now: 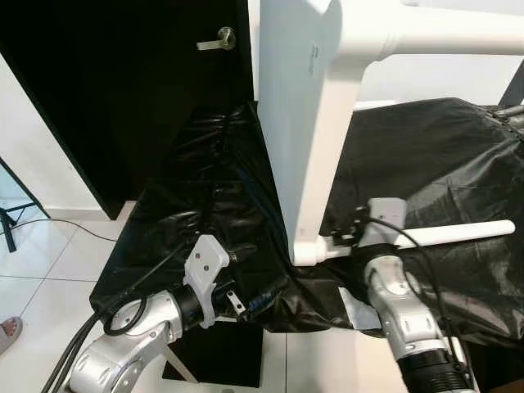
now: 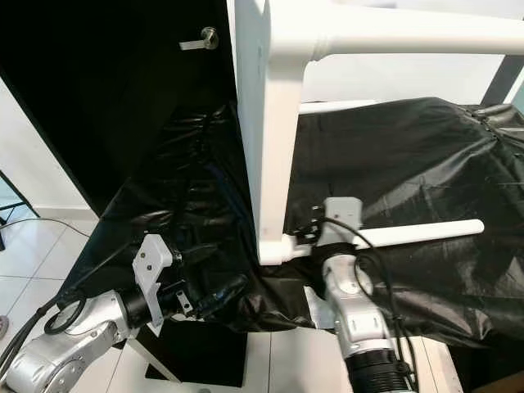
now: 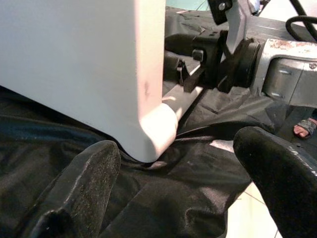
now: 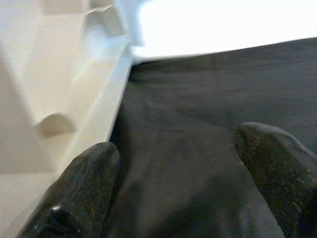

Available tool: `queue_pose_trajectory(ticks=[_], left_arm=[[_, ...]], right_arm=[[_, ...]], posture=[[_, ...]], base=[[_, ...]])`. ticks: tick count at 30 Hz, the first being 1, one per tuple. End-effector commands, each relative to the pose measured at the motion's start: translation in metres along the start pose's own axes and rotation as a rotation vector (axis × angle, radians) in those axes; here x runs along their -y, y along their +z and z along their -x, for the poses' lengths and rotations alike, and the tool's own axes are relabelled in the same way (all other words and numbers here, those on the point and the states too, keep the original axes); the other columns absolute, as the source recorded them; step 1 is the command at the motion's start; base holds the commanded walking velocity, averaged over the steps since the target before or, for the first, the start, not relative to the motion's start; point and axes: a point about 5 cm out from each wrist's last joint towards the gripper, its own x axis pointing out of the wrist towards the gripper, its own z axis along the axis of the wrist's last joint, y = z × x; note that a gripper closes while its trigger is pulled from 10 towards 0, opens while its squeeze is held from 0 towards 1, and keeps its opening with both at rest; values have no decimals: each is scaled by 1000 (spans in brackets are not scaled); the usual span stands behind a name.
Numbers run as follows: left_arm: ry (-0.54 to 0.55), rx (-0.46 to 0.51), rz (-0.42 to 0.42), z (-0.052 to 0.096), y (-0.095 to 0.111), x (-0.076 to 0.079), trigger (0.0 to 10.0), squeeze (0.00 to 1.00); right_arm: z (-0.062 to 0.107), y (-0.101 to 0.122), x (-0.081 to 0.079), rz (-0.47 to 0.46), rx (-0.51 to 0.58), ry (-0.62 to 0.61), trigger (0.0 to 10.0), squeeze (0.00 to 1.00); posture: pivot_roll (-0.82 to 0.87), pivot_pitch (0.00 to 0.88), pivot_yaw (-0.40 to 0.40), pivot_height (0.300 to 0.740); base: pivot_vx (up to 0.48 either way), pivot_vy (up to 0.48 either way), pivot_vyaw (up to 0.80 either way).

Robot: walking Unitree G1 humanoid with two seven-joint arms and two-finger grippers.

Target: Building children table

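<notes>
The right gripper sits at the near corner of the white table frame, just right of the frame's upright panel and above the black plastic sheet; in its wrist view its two black fingers stand spread apart with only black sheet between them, grasping nothing. A white round leg projects to the right from the frame's lower corner, passing just beside the right wrist. The left gripper lies near and to the left of the same corner, pointing toward it; its fingers are likewise spread and released, with the panel's rounded lower corner resting on the sheet just beyond the fingertips. The frame stands on edge on the sheet, its panel upright and a second white tube running right from its top. The sheet drapes over a raised surface. On the far left stand a dark door with a metal lever handle, and a light tiled floor lies near left.
</notes>
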Motion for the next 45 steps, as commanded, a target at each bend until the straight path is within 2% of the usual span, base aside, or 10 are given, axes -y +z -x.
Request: queue_pose_trajectory(ticks=[1,6,11,14,27,32,37,39,44,45], left_arm=[[-33,2,-13,1,4,2,10000,0],[-31,5,-15,3,8,2,10000,0],[-53,8,-20,6,17,3,10000,0],[-67,5,-11,8,19,6,10000,0],[-51,-9,9,9,20,7,10000,0],[-46,-7,9,9,20,7,10000,0],[-41,-6,9,8,20,8,10000,0],[-37,-7,8,9,19,8,10000,0],[-35,-8,3,10,20,8,10000,0],[-32,-9,-2,10,20,8,10000,0]], right_arm=[[0,-5,-9,-11,-31,46,10000,0],[-1,-7,-23,-55,-50,101,10000,0],[-15,1,-57,-92,-38,208,10000,0],[-22,6,-70,-95,-31,244,10000,0],[-21,0,-109,-70,-55,372,10000,0],[-22,-2,-113,-59,-63,390,10000,0],[-23,0,-109,-64,-44,368,10000,0],[-20,0,-98,-66,-27,335,10000,0],[-17,-1,-92,-63,-14,320,10000,0],[-12,-1,-83,-72,1,296,10000,0]], posture=[[87,0,33,740],[93,0,32,740],[103,0,28,740],[109,0,24,740],[122,0,6,740],[126,0,0,740],[129,0,-3,740],[127,0,-5,740],[126,0,-4,740],[124,0,-3,740]], base=[[0,0,0],[0,0,0],[0,0,0],[0,0,0],[0,0,0],[0,0,0],[0,0,0],[0,0,0],[0,0,0],[0,0,0]])
